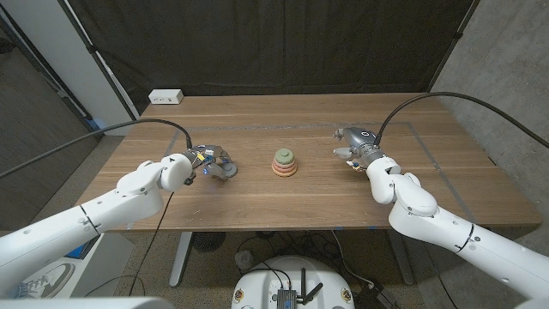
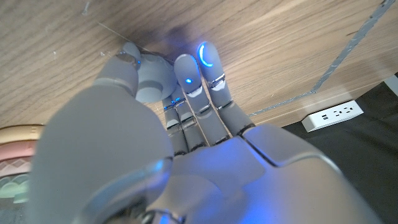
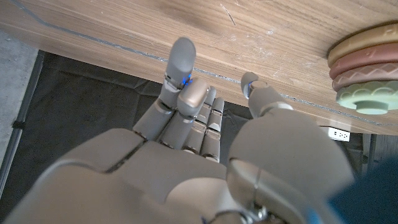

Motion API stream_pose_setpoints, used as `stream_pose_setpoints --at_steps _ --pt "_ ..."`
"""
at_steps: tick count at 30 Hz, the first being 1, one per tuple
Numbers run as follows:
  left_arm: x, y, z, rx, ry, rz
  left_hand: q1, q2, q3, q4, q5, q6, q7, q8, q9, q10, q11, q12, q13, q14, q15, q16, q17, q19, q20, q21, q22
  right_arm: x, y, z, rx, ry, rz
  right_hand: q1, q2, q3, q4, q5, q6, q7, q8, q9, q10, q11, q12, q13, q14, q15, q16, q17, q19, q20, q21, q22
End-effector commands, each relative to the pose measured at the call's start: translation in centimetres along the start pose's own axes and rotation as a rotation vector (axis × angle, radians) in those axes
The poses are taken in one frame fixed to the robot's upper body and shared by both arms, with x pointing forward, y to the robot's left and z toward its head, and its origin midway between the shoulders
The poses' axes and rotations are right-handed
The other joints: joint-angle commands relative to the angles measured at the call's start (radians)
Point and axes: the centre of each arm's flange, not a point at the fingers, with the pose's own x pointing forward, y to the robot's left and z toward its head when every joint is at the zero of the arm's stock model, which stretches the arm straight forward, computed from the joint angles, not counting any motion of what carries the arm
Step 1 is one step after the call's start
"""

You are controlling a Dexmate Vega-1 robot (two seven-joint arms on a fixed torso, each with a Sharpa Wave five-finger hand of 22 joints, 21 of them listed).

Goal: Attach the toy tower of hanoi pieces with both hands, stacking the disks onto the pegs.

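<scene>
Wooden table point(image 1: 283, 202) carries everything, with a line of tape marking a rectangle on its surface. Near its middle stands the stack of disks point(image 1: 284, 163): a yellowish one at the bottom, a pinkish one on it, another pink one higher and a green one with a small knob on top; in the right wrist view the same stack point(image 3: 364, 68) shows its scalloped edges. At about 9 o'clock from the stack, well apart from it, the left hand point(image 1: 208, 161) is down on the table with a small grey round piece point(image 2: 151, 79) between its thumb and its fingers point(image 2: 186, 78), which reach to the wood with blue lights at the tips. At about 3 o'clock from the stack, also well apart, the right hand point(image 1: 353, 143) hangs just over the table; its fingers point(image 3: 180, 62) are extended and slightly apart and it holds nothing. A white power strip point(image 1: 165, 97) lies at the far left corner of the table, about 11 o'clock from the stack.
</scene>
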Motion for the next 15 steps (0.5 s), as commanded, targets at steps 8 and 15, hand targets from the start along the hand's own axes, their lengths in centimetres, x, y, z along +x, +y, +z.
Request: stream_pose_setpoints --at_steps 8,15 --pt "-0.4 0.2 0.2 -0.023 -0.004 0.027 0.031 0.014 0.01 0.001 0.007 0.054 -0.01 0.028 0.022 0.094 -0.045 0.014 0.032 0.031 -0.038 0.025 0.033 0.029 -0.127 0.007 0.001 -0.3 -0.4 0.1 -0.004 -0.005 -0.009 -0.012 0.004 -0.003 0.0 0.006 0.005 0.001 0.009 0.002 0.01 0.003 -0.005 0.002 -0.002 -0.016 -0.002 0.006 0.0 -0.041 -0.003 0.001" --pt "-0.7 1.1 0.3 -0.005 -0.01 0.055 0.033 0.016 0.012 0.002 0.009 0.061 -0.011 0.031 0.025 0.101 -0.047 0.013 0.04 0.034 -0.037 0.028 0.044 0.032 -0.128 0.005 0.001 -0.5 -0.6 0.1 -0.002 -0.004 -0.018 -0.014 0.006 -0.003 0.001 0.006 0.006 0.001 0.009 0.002 0.009 0.003 -0.005 0.002 -0.002 -0.016 -0.003 0.006 0.0 -0.041 -0.003 0.001"
